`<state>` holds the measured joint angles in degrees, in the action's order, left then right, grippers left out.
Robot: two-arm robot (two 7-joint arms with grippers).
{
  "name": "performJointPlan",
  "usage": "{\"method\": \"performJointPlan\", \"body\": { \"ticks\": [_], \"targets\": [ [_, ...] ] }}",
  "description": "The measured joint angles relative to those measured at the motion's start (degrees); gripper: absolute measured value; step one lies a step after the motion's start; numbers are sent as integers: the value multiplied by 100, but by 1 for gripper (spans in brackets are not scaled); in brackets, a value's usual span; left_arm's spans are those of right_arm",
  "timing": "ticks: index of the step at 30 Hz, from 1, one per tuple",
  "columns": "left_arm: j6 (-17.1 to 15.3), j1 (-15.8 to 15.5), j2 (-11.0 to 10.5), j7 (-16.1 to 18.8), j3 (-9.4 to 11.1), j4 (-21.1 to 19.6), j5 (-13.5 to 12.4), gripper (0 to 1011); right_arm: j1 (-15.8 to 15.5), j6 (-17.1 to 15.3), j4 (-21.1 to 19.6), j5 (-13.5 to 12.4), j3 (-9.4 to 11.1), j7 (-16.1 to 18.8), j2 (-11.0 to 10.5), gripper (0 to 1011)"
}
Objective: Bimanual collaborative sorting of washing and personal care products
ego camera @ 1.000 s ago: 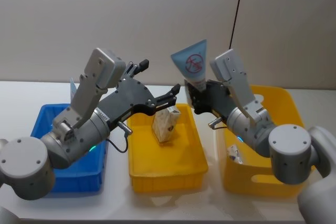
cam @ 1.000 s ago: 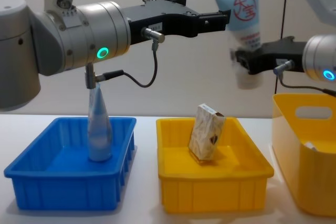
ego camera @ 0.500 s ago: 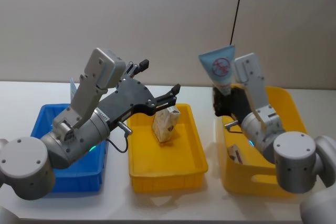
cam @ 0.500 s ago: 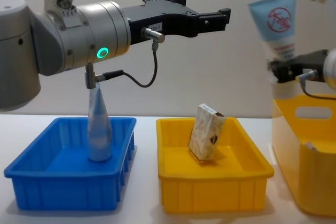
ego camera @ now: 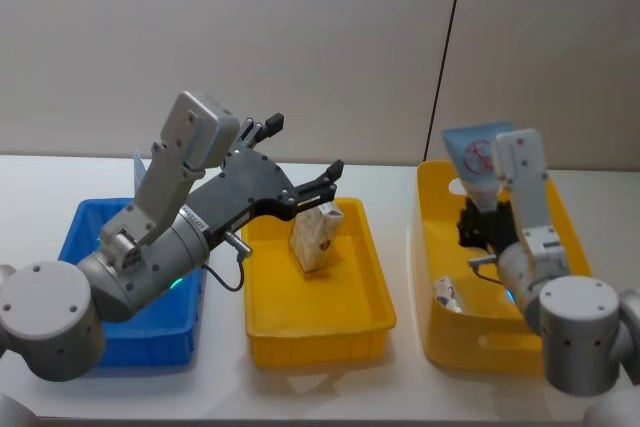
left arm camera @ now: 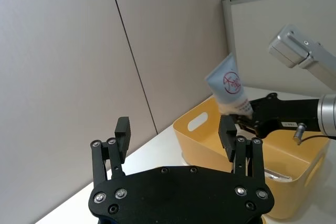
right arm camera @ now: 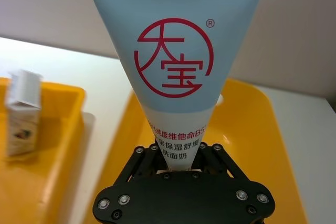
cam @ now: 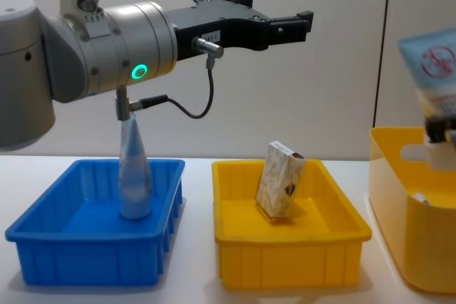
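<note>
My right gripper (ego camera: pixel 478 225) (right arm camera: pixel 177 155) is shut on the lower end of a pale-blue tube (ego camera: pixel 474 160) (right arm camera: pixel 176 61) (cam: pixel 433 67) with a red round logo. It holds the tube upright over the tall yellow bin (ego camera: pixel 440 332) (cam: pixel 402 211) on the right. My left gripper (ego camera: pixel 303 147) (cam: pixel 285 16) (left arm camera: pixel 175 129) hangs open and empty above the middle yellow tray (ego camera: pixel 320 327) (cam: pixel 285 265). A marbled beige pack (ego camera: pixel 315 232) (cam: pixel 280 179) leans inside that tray. A silvery-blue tapered tube (cam: pixel 134 169) stands in the blue tray (ego camera: pixel 85 242) (cam: pixel 85 250).
A small white item (ego camera: pixel 447 295) lies at the bottom of the yellow bin. The three containers sit side by side on a white table, with a plain wall close behind. The left arm's body reaches over the blue tray.
My right arm has carried the tube to the right and downward, away from the left gripper and over the yellow bin. The left arm has stayed still.
</note>
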<state>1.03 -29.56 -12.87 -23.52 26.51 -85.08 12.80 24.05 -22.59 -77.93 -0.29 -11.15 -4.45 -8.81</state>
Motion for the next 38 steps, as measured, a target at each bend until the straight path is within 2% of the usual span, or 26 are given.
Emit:
{"method": "performJointPlan", "body": {
  "ticks": [3, 6, 11, 12, 15, 16, 18, 26, 38],
  "targets": [
    [0, 0, 0, 0, 0, 0, 0, 1001, -58, -101, 0, 0, 90, -122, 26, 302],
    [0, 0, 0, 0, 0, 0, 0, 1001, -139, -193, 7, 0, 210, -240, 51, 370],
    [0, 0, 0, 0, 0, 0, 0, 1001, -263, -326, 7, 1, 384, -413, 88, 564],
    [0, 0, 0, 0, 0, 0, 0, 1001, -263, -326, 7, 1, 384, -413, 88, 577],
    [0, 0, 0, 0, 0, 0, 0, 1001, -311, -360, -5, 0, 439, -473, 102, 710],
    [0, 0, 0, 0, 0, 0, 0, 1001, -320, -364, -11, 1, 451, -483, 105, 710],
    [0, 0, 0, 0, 0, 0, 0, 1001, -363, -373, -39, 6, 493, -516, 113, 805],
    [0, 0, 0, 0, 0, 0, 0, 1001, -475, -302, -182, 38, 544, -530, 114, 1002],
    [0, 0, 0, 0, 0, 0, 0, 1001, -580, -184, -352, 67, 570, -495, 110, 1004]
  ]
}}
